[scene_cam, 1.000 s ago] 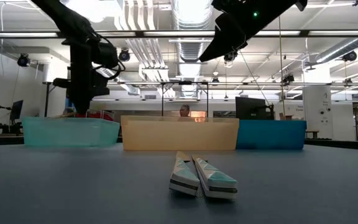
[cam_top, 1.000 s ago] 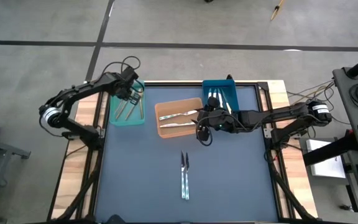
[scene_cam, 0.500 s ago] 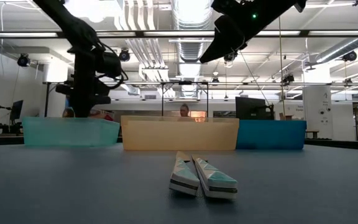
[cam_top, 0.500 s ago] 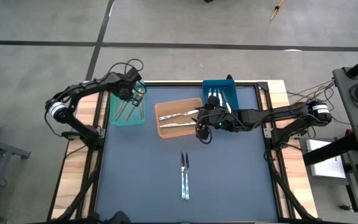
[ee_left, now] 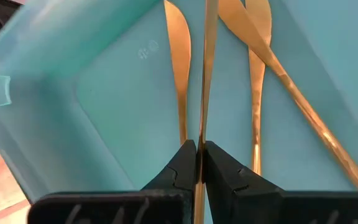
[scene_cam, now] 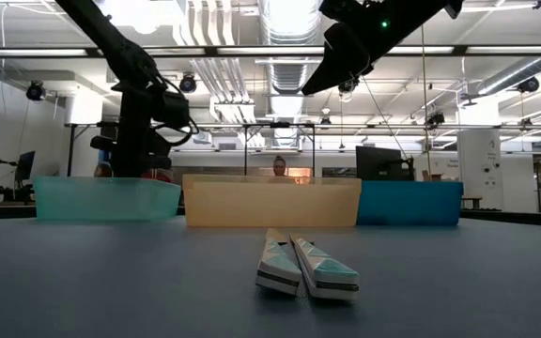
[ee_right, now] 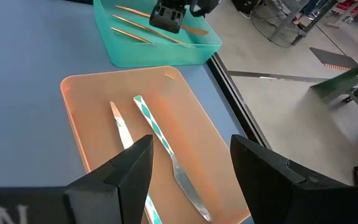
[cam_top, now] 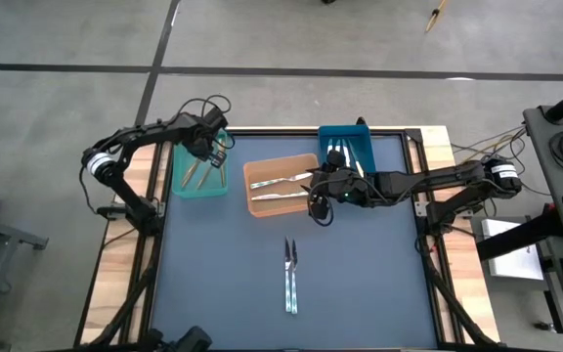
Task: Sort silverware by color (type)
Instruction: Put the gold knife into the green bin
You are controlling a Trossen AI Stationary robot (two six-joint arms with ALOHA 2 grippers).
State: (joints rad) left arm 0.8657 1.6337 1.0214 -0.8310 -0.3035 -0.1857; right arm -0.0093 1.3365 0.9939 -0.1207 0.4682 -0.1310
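At the bench's (cam_top: 360,293) far left, the left arm reaches out over the teal bin (cam_top: 199,172), its gripper (cam_top: 213,156) pointing down into it. The left gripper (ee_left: 200,163) is clamped shut on a gold piece (ee_left: 204,74), which runs straight out between its fingers above the bin floor. Three more gold pieces (ee_left: 180,68) lie in that bin, one of them slanting across.

Next to the right stands the orange bin (cam_top: 283,186), holding two silver pieces (cam_top: 280,181) with teal-patterned handles, side by side; the right wrist view shows them as a knife (ee_right: 166,146) and a second piece (ee_right: 120,127).

On the open bench in front of the bins, two more patterned pieces (cam_top: 290,274) lie close together, well apart from any bin.

The right arm stretches in from the right, its gripper (cam_top: 317,198) over the orange bin's right edge, fingers (ee_right: 126,168) part open and holding nothing.

Furthest right, the blue bin (cam_top: 346,147) holds light-handled silverware (cam_top: 338,156).
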